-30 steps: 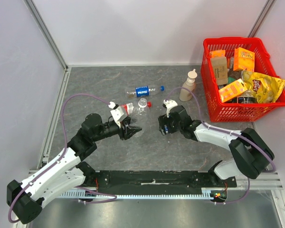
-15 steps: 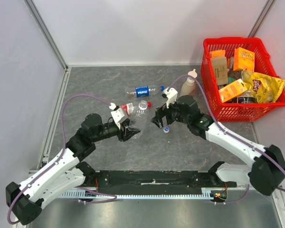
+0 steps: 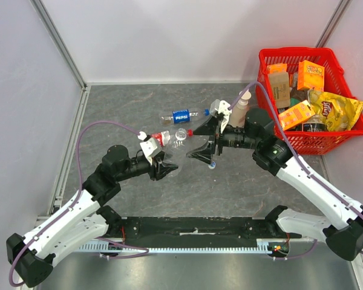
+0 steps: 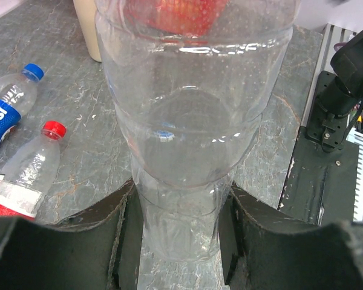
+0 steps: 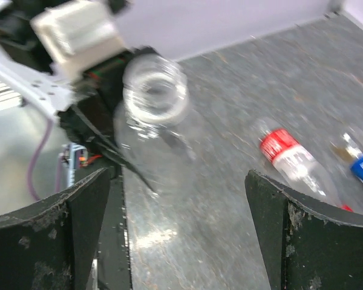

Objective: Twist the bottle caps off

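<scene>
My left gripper (image 3: 164,167) is shut on the base of the unlabelled clear bottle (image 3: 174,165), which fills the left wrist view (image 4: 181,151). Its mouth (image 5: 155,90) is open, with no cap on it. A small whitish cap (image 3: 212,164) lies on the table under my right gripper (image 3: 196,145), which is open, empty and raised. The Pepsi bottle (image 3: 181,115) and its blue cap (image 3: 206,112) lie behind. The red-label bottle (image 3: 168,137) lies beside it with its red cap (image 3: 190,132) on; both also show in the left wrist view.
A tall beige bottle (image 3: 239,112) with a pointed top stands behind my right arm. A red basket (image 3: 263,103) full of snack packets sits at the back right. Grey walls close the back and left sides.
My right gripper has lifted up and to the left, toward the clear bottle, and opened. The small cap now lies on the table. The left arm has hardly moved.
</scene>
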### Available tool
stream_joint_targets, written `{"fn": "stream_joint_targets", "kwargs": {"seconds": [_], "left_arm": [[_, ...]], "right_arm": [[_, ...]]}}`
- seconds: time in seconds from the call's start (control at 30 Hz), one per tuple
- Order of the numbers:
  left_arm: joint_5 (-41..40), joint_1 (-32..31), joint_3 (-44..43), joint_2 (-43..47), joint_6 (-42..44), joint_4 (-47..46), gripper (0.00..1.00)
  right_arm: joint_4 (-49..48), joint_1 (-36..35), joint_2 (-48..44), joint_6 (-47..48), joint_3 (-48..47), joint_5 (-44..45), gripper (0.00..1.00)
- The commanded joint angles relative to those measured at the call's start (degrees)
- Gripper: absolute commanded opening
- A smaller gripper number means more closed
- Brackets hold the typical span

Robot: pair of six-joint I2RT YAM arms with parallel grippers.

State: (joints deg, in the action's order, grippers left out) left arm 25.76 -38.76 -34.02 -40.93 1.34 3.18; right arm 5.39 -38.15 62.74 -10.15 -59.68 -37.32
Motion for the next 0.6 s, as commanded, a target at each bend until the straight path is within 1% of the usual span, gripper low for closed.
{"fn": "stream_joint_targets", "kwargs": {"seconds": [0.0,0.03,0.07,0.23,0.43,0.53,0.57], "left_arm": [[1.75,-0.08,-2.45,0.59,1.56,-1.07,0.06],[1.93,-0.17,-2.45,0.59,1.64,-1.07,0.06],[1.93,-0.09,-2.45,0.59,1.64,-1.07,0.06],[3.07,-0.08,-2.45,0.76,1.73,-1.33,0.06],[3.68,-0.08,-2.28,0.67,2.17,-1.33,0.06],[3.95,-0.08,-2.10,0.67,2.17,-1.25,0.06],[3.95,-0.08,-2.10,0.67,2.08,-1.25,0.06]], "right_arm": [[-4.94,-0.17,0.71,-3.55,-4.65,-15.83,0.98],[-7.21,-0.17,1.06,-4.43,-4.92,-17.33,0.98],[-7.49,-0.17,1.24,-4.96,-5.44,-17.87,0.98],[-10.39,-0.17,3.00,-8.30,-6.50,-17.00,0.98],[-18.73,-0.26,4.67,-14.97,-5.01,-15.94,0.97],[-21.90,-0.17,5.46,-17.53,-4.74,-15.68,0.91],[-22.69,-0.26,5.72,-18.14,-4.66,-15.76,0.84]]}}
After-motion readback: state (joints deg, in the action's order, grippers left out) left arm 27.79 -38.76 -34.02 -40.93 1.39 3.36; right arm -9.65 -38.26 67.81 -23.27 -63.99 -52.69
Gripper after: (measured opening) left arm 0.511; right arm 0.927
